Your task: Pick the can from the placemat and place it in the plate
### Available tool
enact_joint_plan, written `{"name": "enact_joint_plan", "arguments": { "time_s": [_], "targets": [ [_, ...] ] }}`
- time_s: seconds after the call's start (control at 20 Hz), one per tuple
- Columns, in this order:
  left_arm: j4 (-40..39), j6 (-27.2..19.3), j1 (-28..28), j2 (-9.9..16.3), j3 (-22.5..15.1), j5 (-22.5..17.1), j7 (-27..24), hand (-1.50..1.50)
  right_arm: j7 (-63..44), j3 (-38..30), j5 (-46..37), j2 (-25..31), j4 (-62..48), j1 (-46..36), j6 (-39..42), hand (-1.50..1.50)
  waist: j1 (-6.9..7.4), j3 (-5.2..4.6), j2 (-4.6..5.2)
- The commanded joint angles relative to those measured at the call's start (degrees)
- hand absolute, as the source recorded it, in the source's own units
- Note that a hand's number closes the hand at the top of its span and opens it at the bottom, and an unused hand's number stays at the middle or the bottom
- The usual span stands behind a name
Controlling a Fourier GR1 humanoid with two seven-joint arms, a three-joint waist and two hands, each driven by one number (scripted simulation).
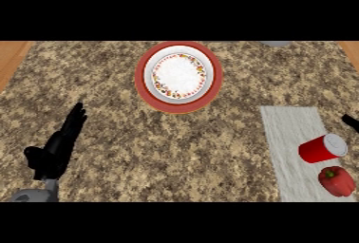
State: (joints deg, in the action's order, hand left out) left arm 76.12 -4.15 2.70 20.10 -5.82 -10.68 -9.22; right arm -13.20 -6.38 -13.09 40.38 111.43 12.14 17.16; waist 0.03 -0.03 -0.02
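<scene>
One red can (322, 148) lies on its side on the grey placemat (291, 133), at four o'clock from the plate (179, 76). The left hand (60, 144) rests open; the right hand (350, 122) barely shows, maybe open, I cannot tell. The can may roll into the red bell pepper (337, 181) if it is nudged.

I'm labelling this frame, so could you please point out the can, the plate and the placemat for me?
can (320, 150), head view, on its red side wall.
plate (145, 76), head view, on its red rim at the left.
placemat (291, 126), head view, on a bare upper part.
</scene>
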Motion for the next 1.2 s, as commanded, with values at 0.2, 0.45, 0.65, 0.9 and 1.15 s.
{"name": "enact_joint_plan", "arguments": {
  "time_s": [0.2, 0.45, 0.65, 0.9, 1.15],
  "targets": [
    [-0.67, 3.94, -0.62, 1.55, 3.70, -0.33, -1.36, 0.00, -2.61, -0.79, -5.14, 2.23, -7.79, -5.75, 7.29, -1.50, 0.22, 0.02, 0.06],
    [-3.59, 1.91, 1.73, -2.67, 3.10, 4.12, -1.00, 0.00, -0.53, 1.89, -11.29, -2.99, -11.95, -9.09, 8.68, -1.50, 0.00, 0.03, 0.06],
    [-0.31, 2.51, 0.14, -3.92, 3.40, 4.12, 0.55, 0.00, 0.11, 5.48, -17.83, -8.61, -15.05, -10.04, 5.01, -1.50, 0.15, 0.04, 0.03],
    [2.78, 4.53, -0.24, -2.68, 5.44, 4.68, 2.49, 0.00, 3.55, 2.62, -22.28, -7.33, -20.71, -11.90, 5.45, -1.50, 0.09, 0.04, 0.01],
    [0.62, 6.57, -1.71, -3.65, 6.91, 6.09, -0.98, 0.00, 6.07, 1.98, -25.41, -9.91, -25.52, -12.82, 4.61, -1.50, 0.04, 0.03, 0.01]
  ]
}}
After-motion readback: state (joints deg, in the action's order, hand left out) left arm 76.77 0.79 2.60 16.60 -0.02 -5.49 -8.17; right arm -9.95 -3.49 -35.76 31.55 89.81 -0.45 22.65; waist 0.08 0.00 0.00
